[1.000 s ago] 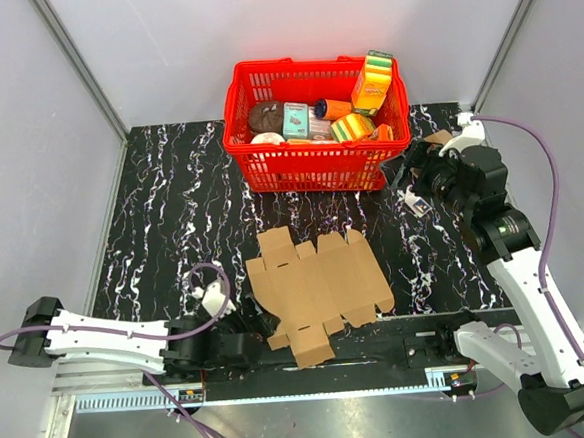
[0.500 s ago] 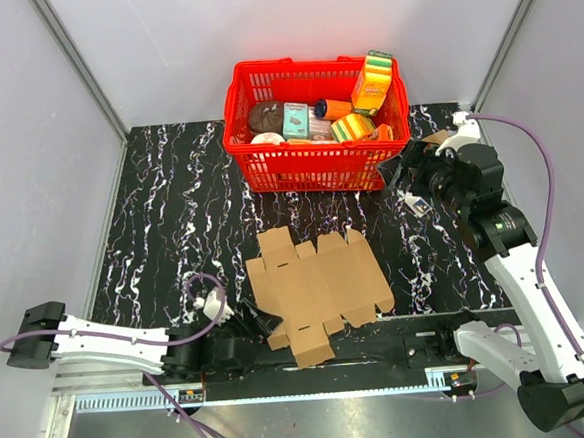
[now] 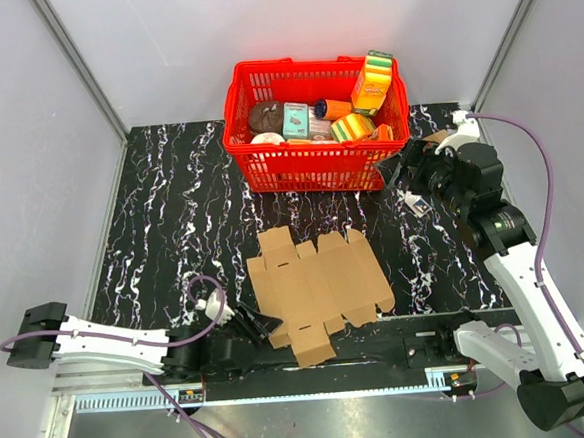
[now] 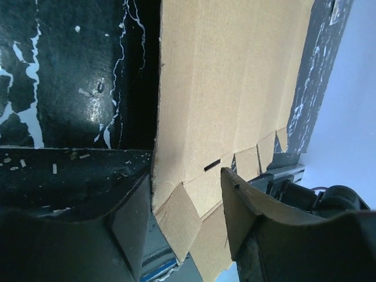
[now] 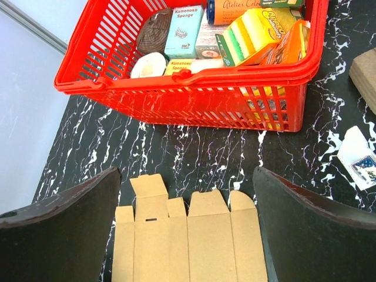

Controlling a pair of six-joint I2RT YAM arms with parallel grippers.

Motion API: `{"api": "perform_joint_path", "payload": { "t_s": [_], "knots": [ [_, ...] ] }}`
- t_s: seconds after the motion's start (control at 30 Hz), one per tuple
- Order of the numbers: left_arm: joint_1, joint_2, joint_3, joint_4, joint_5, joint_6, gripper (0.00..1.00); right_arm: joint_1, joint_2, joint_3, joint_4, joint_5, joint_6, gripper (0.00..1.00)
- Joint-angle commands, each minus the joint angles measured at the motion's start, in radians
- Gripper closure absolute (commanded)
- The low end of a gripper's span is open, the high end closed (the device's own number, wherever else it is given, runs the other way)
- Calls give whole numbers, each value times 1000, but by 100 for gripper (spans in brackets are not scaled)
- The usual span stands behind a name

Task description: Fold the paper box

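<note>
The paper box (image 3: 317, 289) lies flat and unfolded on the black marbled table near the front edge, flaps spread out. My left gripper (image 3: 262, 327) is low at the box's near left corner. In the left wrist view the gripper (image 4: 185, 202) is open, and the box's edge and a corner flap (image 4: 176, 217) sit between the jaws without being pinched. My right gripper (image 3: 406, 178) is raised beside the basket's right end, open and empty. In the right wrist view the gripper (image 5: 185, 176) looks down on the box (image 5: 194, 241) from high up.
A red basket (image 3: 313, 165) full of sponges and packets stands behind the box, also in the right wrist view (image 5: 194, 82). A small brown carton (image 5: 367, 73) and a white sachet (image 5: 358, 155) lie at the right. Grey walls enclose the table.
My left gripper has slid right and lower, so the box's near left corner is now between its open jaws. The right arm has barely shifted.
</note>
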Motion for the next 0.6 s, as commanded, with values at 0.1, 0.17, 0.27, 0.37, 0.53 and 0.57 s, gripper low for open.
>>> {"api": "perform_joint_path", "payload": {
  "t_s": [0.1,0.17,0.27,0.37,0.53,0.57],
  "knots": [
    [-4,-28,-20,16,-81,25,54,3,-5,-7,64,-37,16,1],
    [-4,-25,-17,10,-87,36,57,1,-3,-9,66,-38,17,1],
    [-4,-18,-7,-16,-92,41,64,3,-3,-12,67,-43,20,1],
    [-4,-6,3,-23,-98,67,69,3,-6,-15,70,-49,22,0],
    [-2,40,60,-79,-106,114,75,3,-16,-22,77,-55,22,1],
    [-2,52,78,-93,-106,128,75,3,-16,-24,77,-55,20,1]
  ]
}}
